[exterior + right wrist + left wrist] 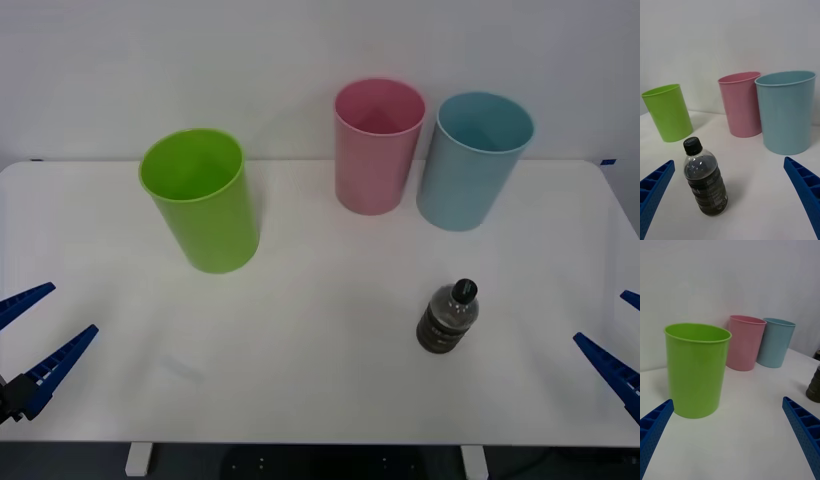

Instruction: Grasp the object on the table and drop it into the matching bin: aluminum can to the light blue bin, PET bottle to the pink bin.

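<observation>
The PET bottle (447, 320), small and clear with dark liquid and a black cap, stands upright on the white table (300, 360) right of centre. The pink bin (377, 150) and the light blue bin (470, 165) stand side by side at the back. My right gripper (622, 338) is open at the table's right edge, well apart from the bottle. In the right wrist view the bottle (706, 183) stands ahead of the open right gripper (728, 161), nearer one finger, with the pink bin (741, 107) and light blue bin (787, 112) behind it. My left gripper (35, 335) is open at the left edge.
A lime green bin (200, 205) stands at the back left, straight ahead of the left gripper (727, 400) in the left wrist view as the lime green bin (696, 371). Bare tabletop lies between the bottle and the bins. A white wall runs behind the table.
</observation>
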